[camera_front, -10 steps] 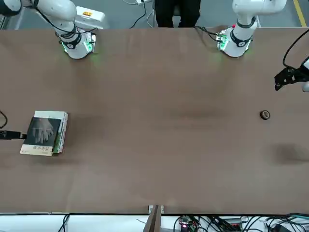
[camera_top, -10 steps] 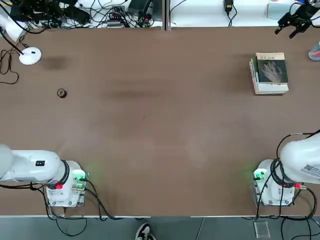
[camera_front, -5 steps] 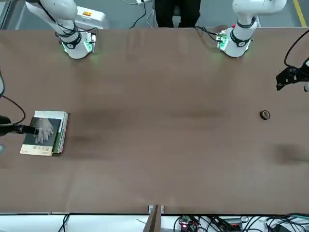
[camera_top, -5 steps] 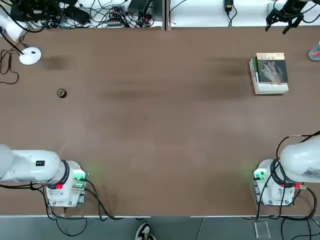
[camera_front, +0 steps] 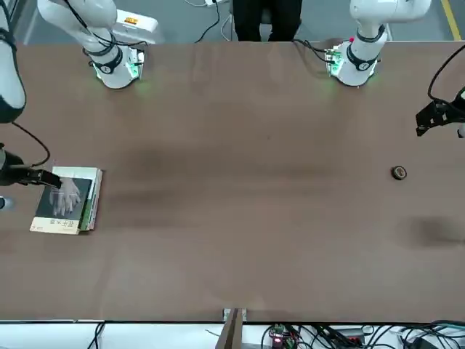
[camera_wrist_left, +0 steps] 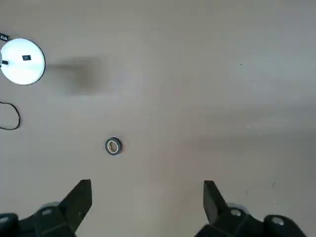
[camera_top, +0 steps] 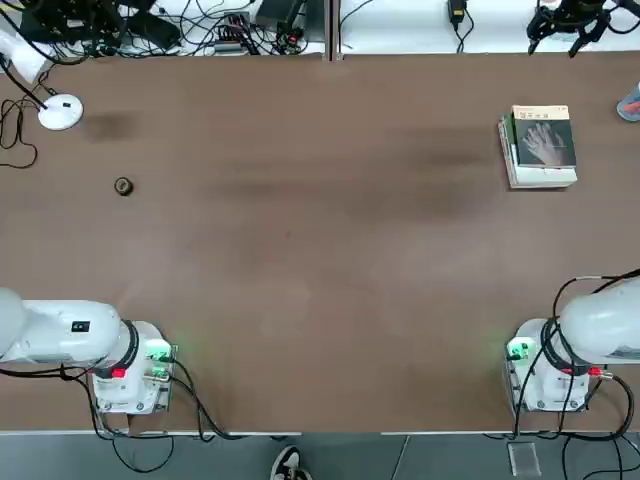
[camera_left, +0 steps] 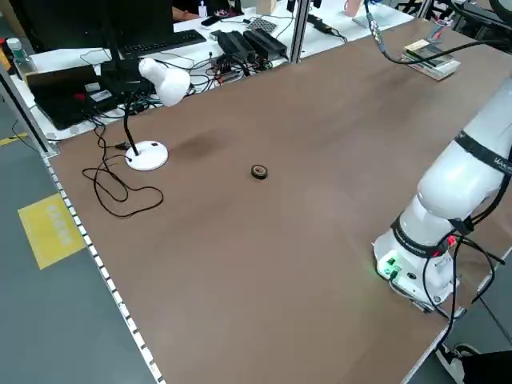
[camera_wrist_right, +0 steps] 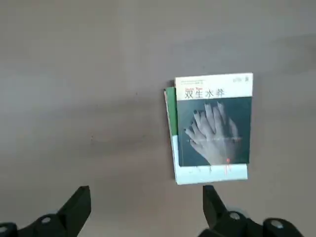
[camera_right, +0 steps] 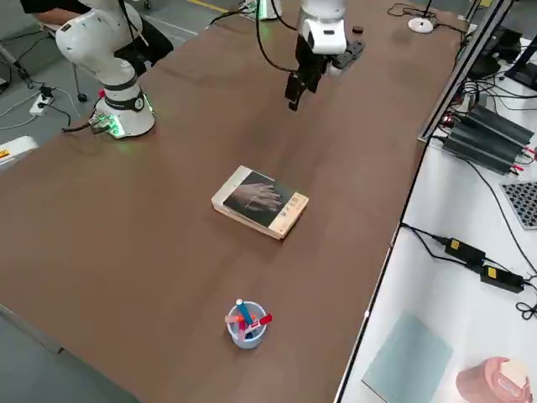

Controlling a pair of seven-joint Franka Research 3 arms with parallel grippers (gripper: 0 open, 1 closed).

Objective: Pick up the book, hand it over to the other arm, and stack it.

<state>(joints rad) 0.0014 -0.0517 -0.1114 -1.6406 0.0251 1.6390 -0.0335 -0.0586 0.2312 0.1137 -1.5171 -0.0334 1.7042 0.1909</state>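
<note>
The book (camera_wrist_right: 214, 125) lies flat on a thicker green-and-white book (camera_wrist_right: 170, 133), probably a little offset. The right gripper (camera_right: 295, 89) hangs above the table, fingers apart, empty. The left gripper (camera_front: 434, 120) is parked, also open.

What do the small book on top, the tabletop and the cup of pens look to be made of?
The book: paper with a thin card cover, seemingly matte, lying flat with slim edges. The table: probably brown laminate or coated board, an even matte surface with only soft shadows. The cup: likely translucent plastic, since the pens show faintly through its wall.
</note>
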